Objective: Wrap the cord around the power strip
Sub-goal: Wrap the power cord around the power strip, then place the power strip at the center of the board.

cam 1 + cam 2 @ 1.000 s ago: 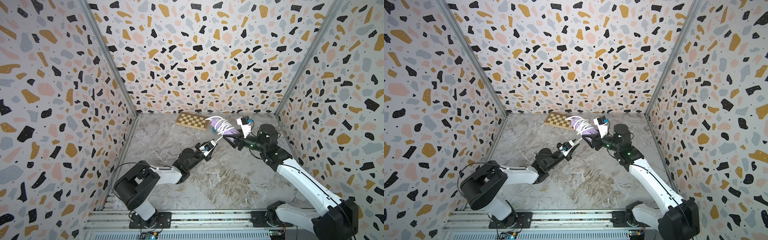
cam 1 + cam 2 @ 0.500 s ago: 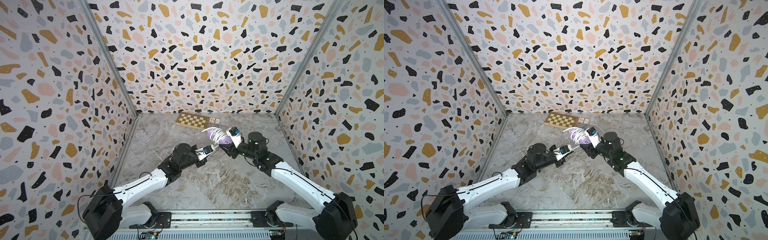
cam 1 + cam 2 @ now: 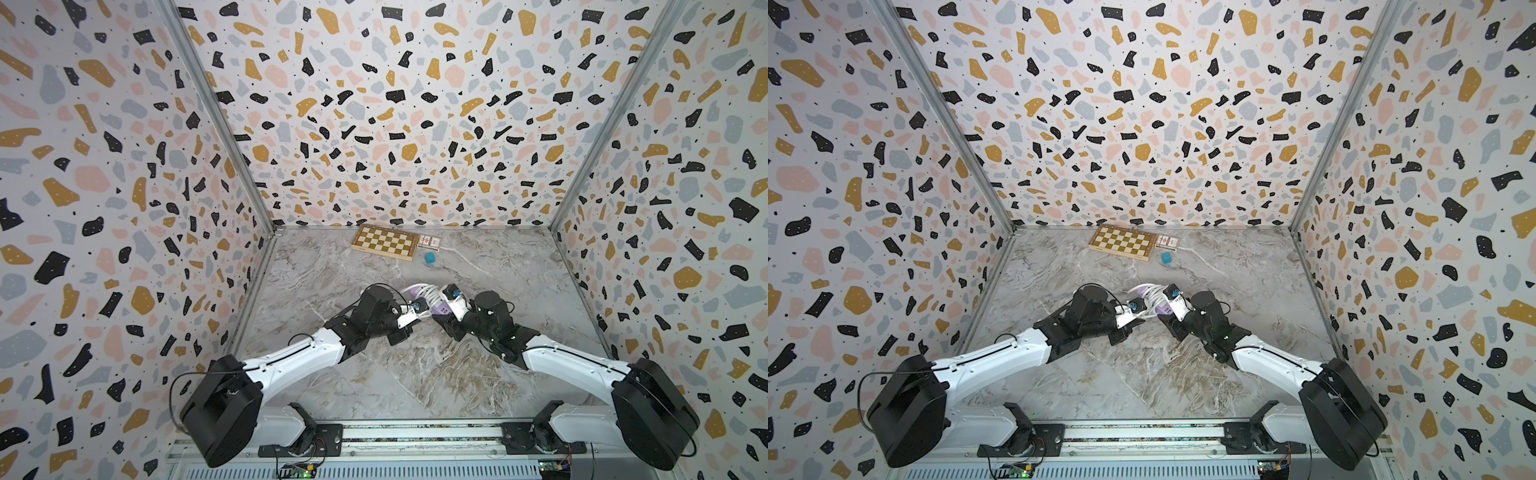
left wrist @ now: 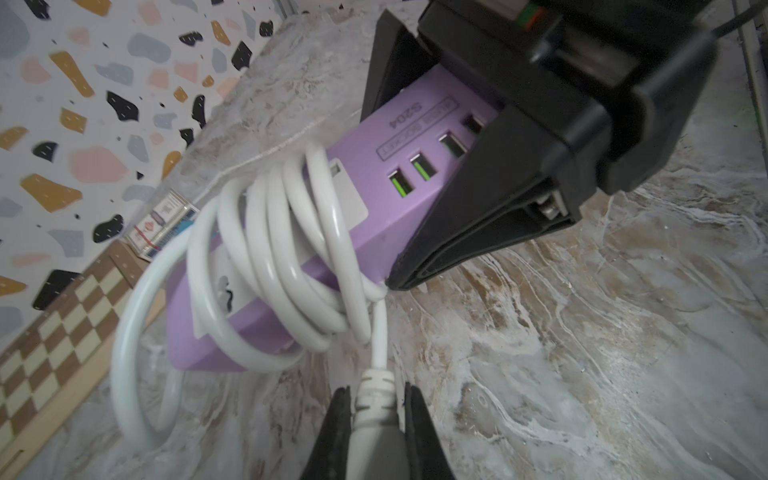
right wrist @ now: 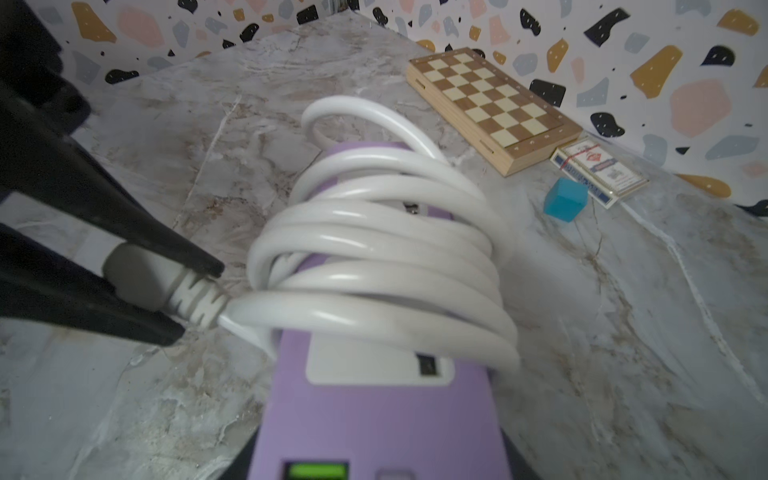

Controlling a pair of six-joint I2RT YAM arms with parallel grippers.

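The lilac power strip [image 3: 441,310] [image 3: 1162,310] is held low over the marbled table, mid-scene. My right gripper [image 3: 451,305] [image 4: 380,199] is shut on its USB-port end [image 5: 374,415]. The white cord [image 3: 428,291] [image 4: 266,232] [image 5: 374,245] lies in several coils around the strip's other half, with one loose loop standing off the far end. My left gripper [image 3: 424,311] [image 4: 376,392] [image 5: 199,299] is just beside the strip, shut on the cord's plug end at its ribbed collar [image 4: 374,386]. The short stretch from collar to coils is nearly straight.
A tan-and-white chessboard [image 3: 386,242] lies against the back wall, with a card pack [image 3: 429,241] beside it. A small teal cube [image 3: 430,258] sits in front of them. Patterned walls close in the left, right and back sides.
Both grippers have carried the strip and cord down and toward the front, away from the chessboard. The left jaws have narrowed onto the plug end.
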